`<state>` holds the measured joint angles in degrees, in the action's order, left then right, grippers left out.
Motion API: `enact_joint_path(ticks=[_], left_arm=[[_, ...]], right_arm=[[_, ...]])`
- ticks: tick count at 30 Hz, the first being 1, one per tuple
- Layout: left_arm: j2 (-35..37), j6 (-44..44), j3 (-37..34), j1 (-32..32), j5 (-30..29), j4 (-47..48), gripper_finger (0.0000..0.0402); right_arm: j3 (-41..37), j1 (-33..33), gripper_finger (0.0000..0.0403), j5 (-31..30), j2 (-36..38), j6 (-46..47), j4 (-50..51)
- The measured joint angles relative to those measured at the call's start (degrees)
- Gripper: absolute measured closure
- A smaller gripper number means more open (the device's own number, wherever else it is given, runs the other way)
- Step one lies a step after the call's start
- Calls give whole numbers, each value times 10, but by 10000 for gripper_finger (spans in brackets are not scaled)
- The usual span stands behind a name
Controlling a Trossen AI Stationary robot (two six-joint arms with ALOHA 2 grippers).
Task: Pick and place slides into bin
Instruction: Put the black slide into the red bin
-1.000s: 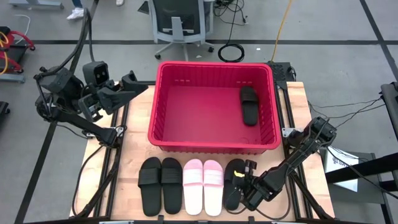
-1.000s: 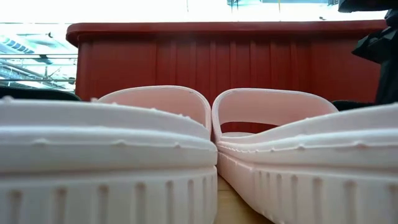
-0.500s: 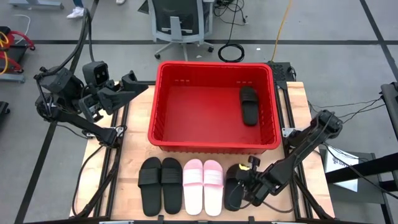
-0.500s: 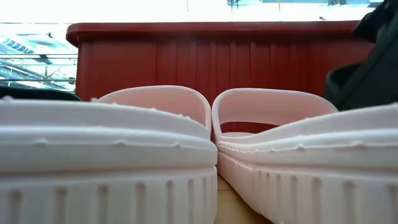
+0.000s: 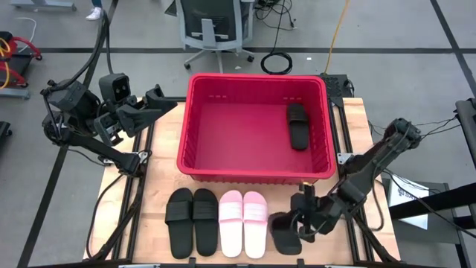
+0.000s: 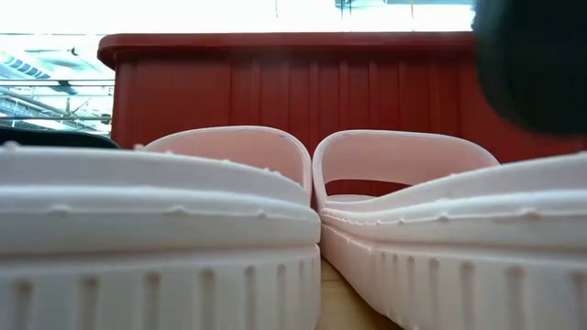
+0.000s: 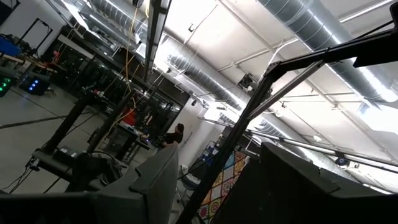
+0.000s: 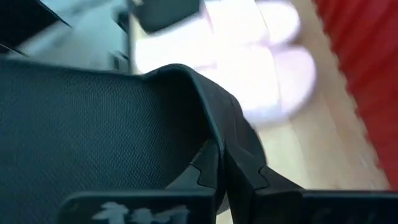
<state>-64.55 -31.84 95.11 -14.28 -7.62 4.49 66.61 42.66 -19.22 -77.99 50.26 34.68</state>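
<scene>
The red bin [image 5: 253, 167] stands at the table's far middle with one black slide [image 5: 297, 125] lying on its floor. In a row along the near edge, two black slides [image 5: 192, 221] and two pale pink slides [image 5: 243, 222] rest on their soles; the pink pair fills the low view [image 6: 275, 229]. My right gripper [image 5: 300, 221] is shut on another black slide [image 5: 284, 233], right of the pink pair; it shows as a dark blur [image 6: 532, 64] in the low view. My left gripper [image 5: 165, 103] waits open, raised left of the bin. My right gripper pinches the black slide's strap at its edge [image 8: 214, 146] between its two fingers [image 8: 249, 180]. It comes slanting down from the table's right side. The slide is tilted and hangs below the fingers, lifted clear of the table.
The bin's near wall [image 6: 303, 87] rises just behind the row of slides. Bare wood [image 5: 160, 171] lies between the bin and the row. An office chair [image 5: 212, 26] and cables are on the floor beyond the table.
My right gripper has risen, tipping less steeply downward. The black slide, which lay flat beside the pink pair, has come up off the table with it and now hangs tilted.
</scene>
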Motion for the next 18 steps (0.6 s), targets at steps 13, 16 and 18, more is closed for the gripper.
enact_joint_path(ticks=[13, 16, 18], left_arm=[[0, -3, 0, 0, 0, 0, 174], [0, -3, 0, 0, 0, 0, 174], [0, -3, 0, 0, 0, 0, 174]], right_arm=[[1, -62, 403, 12, 51, -154, -249], [1, -83, 403, 27, 51, -185, -308], [1, -96, 403, 30, 51, -204, -344]])
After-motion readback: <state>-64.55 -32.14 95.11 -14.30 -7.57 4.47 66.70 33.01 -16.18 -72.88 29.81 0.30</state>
